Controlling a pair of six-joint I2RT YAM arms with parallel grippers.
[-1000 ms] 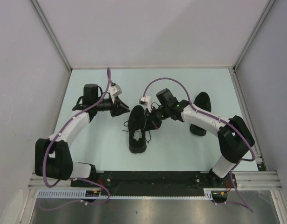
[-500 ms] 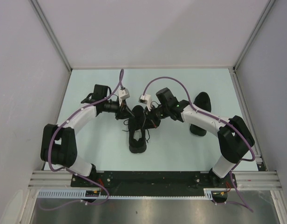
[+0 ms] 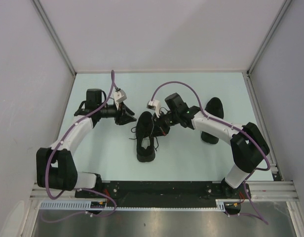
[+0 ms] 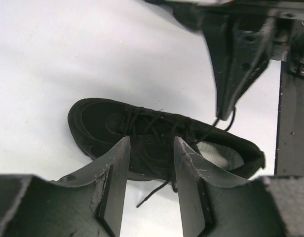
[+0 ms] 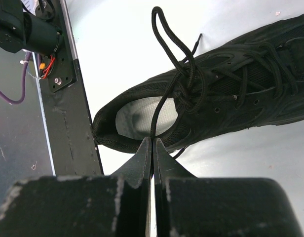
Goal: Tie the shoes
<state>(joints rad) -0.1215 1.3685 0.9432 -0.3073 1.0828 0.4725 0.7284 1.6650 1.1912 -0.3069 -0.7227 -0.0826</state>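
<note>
The black shoe [image 3: 146, 137] is lying on the pale table [image 3: 191, 158] in the middle of the top view. Its toe is pointing to the upper edge of the frame, and its heel opening, with the grey insole [image 5: 134, 116], is facing the lower edge. The right fingers [image 5: 152, 145] are pressing fully together and are pinching one strand of the lace [image 5: 158, 116] just over the heel opening. In the right wrist view this strand is running straight up from the tips to the tangle of laces on the tongue. From there a long narrow loop [image 5: 172, 43] is reaching toward the upper edge of the frame. The left fingers [image 3: 127, 117] are standing clearly apart and are holding nothing. They are hanging just left of the toe and are not touching it. A second black shoe [image 3: 214, 107] is lying at the right of the top view, partly hidden under the right arm [image 3: 216, 127].
</note>
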